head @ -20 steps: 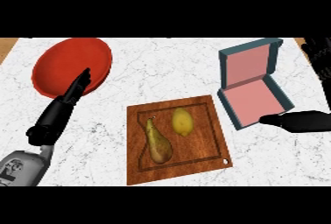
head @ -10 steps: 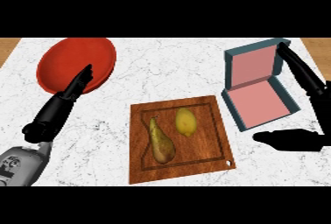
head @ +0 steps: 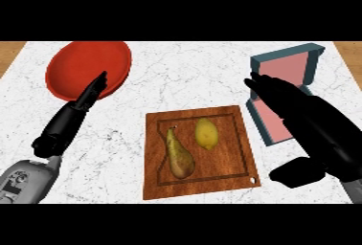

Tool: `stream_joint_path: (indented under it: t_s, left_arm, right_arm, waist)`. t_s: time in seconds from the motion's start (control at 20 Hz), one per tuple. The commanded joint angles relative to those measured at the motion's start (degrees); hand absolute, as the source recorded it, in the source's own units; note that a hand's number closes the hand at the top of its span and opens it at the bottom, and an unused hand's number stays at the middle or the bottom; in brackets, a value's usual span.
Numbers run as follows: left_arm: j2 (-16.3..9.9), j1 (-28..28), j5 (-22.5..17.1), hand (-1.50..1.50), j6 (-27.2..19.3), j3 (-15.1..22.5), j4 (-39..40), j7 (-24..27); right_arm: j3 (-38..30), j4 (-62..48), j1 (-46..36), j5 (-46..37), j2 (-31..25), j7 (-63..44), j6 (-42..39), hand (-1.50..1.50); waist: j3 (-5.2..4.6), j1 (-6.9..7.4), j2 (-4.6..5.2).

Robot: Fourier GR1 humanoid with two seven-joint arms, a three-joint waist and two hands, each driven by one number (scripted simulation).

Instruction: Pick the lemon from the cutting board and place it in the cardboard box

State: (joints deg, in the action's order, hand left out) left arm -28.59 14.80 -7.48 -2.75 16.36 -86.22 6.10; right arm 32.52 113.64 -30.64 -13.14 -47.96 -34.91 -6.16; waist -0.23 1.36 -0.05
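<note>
Item one, the white marbled counter point(head: 184, 81), is carrying everything else. Item two, my right hand point(head: 297, 107), is hanging above the counter's right side with fingers straight and close together, holding nothing; I judge I am positioning it for a reach left toward the board, and it is covering much of the box. Item three, my left hand point(head: 81, 107), is resting open at the left, fingers straight and pointing up over the edge of the red plate point(head: 88, 67). Item four, the wooden cutting board point(head: 201, 179), is lying centre, near me. Item five, the cardboard box point(head: 286, 64), blue-grey with a pink lining, is lying open at the right, its near part being hidden behind my right hand. Item six, a pear point(head: 179, 154), is lying on the board's left half. Item seven, the lemon point(head: 206, 133), is lying just right of the pear, untouched.
</note>
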Motion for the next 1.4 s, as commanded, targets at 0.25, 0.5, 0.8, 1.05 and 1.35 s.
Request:
stream_joint_path:
  t_s: [0.25,0.5,0.8,1.05,1.35]
  left_arm:
    - [-1.26,0.73,-0.87,0.00,2.46,-3.27,-0.34,-0.51]
    - [-0.24,0.48,0.42,0.00,2.96,-3.59,1.21,0.32]
    - [0.26,-0.05,0.66,0.00,4.05,-5.27,1.45,0.79]
    - [1.65,1.02,1.85,0.00,5.22,-5.66,7.36,4.54]
    - [4.82,-0.44,5.47,0.00,1.83,-3.71,0.17,-1.18]
  right_arm:
    - [11.85,-5.26,-15.93,-1.71,17.96,-26.35,-15.23,-1.50]
    - [12.63,-10.04,-18.21,-0.65,26.02,-33.63,-17.75,-1.50]
    - [13.42,-16.96,-17.14,-3.77,32.00,-32.58,-16.14,-1.50]
    - [15.97,-20.48,-17.27,-8.27,33.61,-32.77,-17.39,-1.50]
    - [12.99,-22.37,-15.77,-12.72,35.67,-31.14,-18.41,-1.50]
  waist:
    - [0.08,0.14,-0.05]
    - [0.13,-0.81,-0.06]
    - [0.17,-0.98,0.03]
    - [0.14,-1.66,0.12]
    - [0.21,-1.35,-0.05]
